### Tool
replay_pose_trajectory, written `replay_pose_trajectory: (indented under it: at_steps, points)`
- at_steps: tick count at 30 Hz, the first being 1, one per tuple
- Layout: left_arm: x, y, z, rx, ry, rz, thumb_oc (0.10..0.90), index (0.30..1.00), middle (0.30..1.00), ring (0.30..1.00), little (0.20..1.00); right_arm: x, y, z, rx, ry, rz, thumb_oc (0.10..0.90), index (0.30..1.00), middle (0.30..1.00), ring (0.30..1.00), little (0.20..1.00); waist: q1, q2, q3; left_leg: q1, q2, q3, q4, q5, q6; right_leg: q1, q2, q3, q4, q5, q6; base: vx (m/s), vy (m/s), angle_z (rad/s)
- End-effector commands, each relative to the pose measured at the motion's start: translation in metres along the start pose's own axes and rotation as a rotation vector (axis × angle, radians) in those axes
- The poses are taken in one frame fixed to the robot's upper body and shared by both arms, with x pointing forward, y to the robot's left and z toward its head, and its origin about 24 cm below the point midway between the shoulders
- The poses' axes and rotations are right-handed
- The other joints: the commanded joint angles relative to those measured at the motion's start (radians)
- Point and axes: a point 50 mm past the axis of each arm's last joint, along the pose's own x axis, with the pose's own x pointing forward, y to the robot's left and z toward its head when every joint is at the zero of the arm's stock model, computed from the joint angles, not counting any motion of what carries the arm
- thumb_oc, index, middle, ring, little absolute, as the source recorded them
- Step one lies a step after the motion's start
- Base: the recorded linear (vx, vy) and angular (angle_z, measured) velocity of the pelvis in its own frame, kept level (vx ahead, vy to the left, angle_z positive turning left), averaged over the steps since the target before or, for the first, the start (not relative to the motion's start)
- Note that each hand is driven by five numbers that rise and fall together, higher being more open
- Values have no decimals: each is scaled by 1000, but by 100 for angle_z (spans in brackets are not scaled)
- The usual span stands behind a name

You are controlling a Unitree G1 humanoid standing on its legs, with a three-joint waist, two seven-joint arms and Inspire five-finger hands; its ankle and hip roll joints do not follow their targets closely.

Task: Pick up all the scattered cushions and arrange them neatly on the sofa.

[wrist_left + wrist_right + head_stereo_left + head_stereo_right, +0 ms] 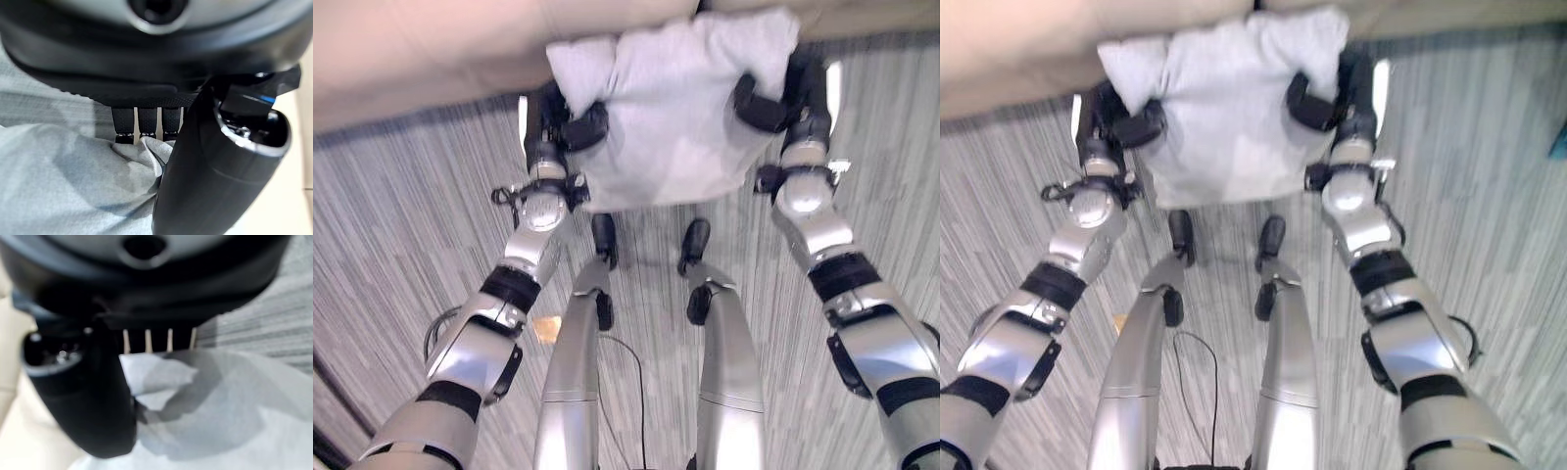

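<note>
Both hands hold one pale grey cushion in the air between them, at the beige sofa's front edge. The left hand pinches its left side; the right hand clamps its right side. Striped grey carpet lies open below.

A grey carpet with fine streaks covers the floor. A beige sofa stands on it along the far side, its front edge meeting the carpet. A small tan patch lies on the carpet, well apart from the sofa.
</note>
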Motion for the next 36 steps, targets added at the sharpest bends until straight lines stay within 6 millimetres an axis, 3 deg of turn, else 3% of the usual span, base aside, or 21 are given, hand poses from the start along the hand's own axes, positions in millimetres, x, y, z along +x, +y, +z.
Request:
replay_pose_trajectory:
  at_steps: [1, 6, 7, 9, 10, 13, 14, 16, 21, 29, 30, 35, 36]
  points:
    - [-13, -29, 28, -82, -224, -160, 400, 300, 300, 300, 300, -22, 39, 31, 130, -227, 152, 400, 300, 300, 300, 300, -7, 6, -152, 58, -20, -125, -27, -88, 3, 125, 12, 0, -74, -6, 92, -21, -97, 14]
    - [-39, -20, 6, -76, -183, -195, 400, 300, 300, 300, 300, -54, 31, 1, 140, -160, 172, 400, 300, 300, 300, 300, 0, 6, -148, 262, -20, -147, -137, -61, -20, 321, 18, -44, -167, -4, 90, -16, -78, 7]
    - [-46, -15, -1, -82, -168, -191, 400, 300, 300, 300, 300, -62, 29, -7, 149, -135, 173, 400, 300, 300, 300, 300, 3, 8, -144, 305, -17, -148, -173, -22, -23, 364, 21, -65, -205, 28, 81, -37, -126, 15]
    - [-60, -9, -12, -78, -138, -202, 400, 300, 300, 300, 300, -78, 26, -20, 154, -95, 181, 400, 300, 300, 300, 300, 7, 6, -144, 418, -14, -161, -231, -12, -35, 484, 26, -88, -272, 27, 79, 44, -171, 13]
    - [-73, -3, -23, -75, -107, -208, 400, 300, 300, 300, 300, -92, 19, -28, 155, -74, 180, 400, 300, 300, 300, 300, 8, 5, -147, 506, -3, -168, -265, 3, -54, 595, 28, -116, -329, 24, 73, 115, -229, 17]
    - [-89, 10, -35, -83, -66, -183, 400, 300, 300, 300, 300, -109, 5, -37, 147, -48, 151, 400, 300, 300, 300, 300, 5, 3, -152, 616, 25, -168, -290, 23, -83, 764, 38, -168, -410, 10, 60, 105, -195, 34]
    - [-89, 10, -35, -83, -65, -183, 400, 300, 300, 300, 300, -110, 5, -37, 147, -46, 151, 400, 300, 300, 300, 300, 4, 4, -148, 622, 25, -169, -292, 23, -83, 772, 39, -170, -413, 11, 60, 126, -151, 50]
    - [-105, 25, -49, -92, -4, -157, 400, 300, 300, 300, 300, -124, -6, -43, 128, -27, 139, 400, 300, 300, 300, 300, 0, 0, -168, 714, 51, -149, -303, 30, -98, 912, 58, -211, -480, 2, 48, 152, -167, 50]
    - [-127, 39, -71, -88, 106, -139, 400, 300, 300, 300, 300, -143, -13, -50, 142, 22, 150, 400, 300, 300, 300, 300, -2, -17, -206, 811, 64, -134, -281, 40, -113, 1106, 88, -242, -592, 5, 39, 128, -74, 20]
    - [-146, 41, -87, -89, 196, -133, 400, 300, 300, 300, 300, -157, -14, -59, 165, 90, 156, 400, 300, 300, 300, 300, 8, -38, -256, 835, 59, -89, -378, 75, -107, 1216, 91, -241, -691, 32, 68, 136, 57, 10]
    - [-154, 44, -89, -86, 220, -133, 400, 300, 300, 300, 300, -161, -10, -60, 185, 107, 170, 400, 300, 300, 300, 300, 23, -41, -269, 863, 44, -117, -411, 65, -95, 1252, 96, -207, -700, 40, 83, 193, 148, 3]
    - [-164, 46, -93, -77, 253, -146, 400, 300, 300, 300, 300, -167, -9, -64, 186, 139, 184, 400, 300, 300, 300, 300, 31, -48, -290, 935, 32, -108, -420, 30, -69, 1308, 69, -181, -704, 41, 107, 233, 179, -39]
    - [-166, 46, -92, -76, 251, -156, 400, 300, 300, 300, 300, -168, -5, -64, 197, 142, 202, 400, 300, 300, 300, 300, 36, -51, -286, 959, 15, -105, -396, -9, -39, 1308, 42, -152, -666, 47, 123, 178, 252, -32]
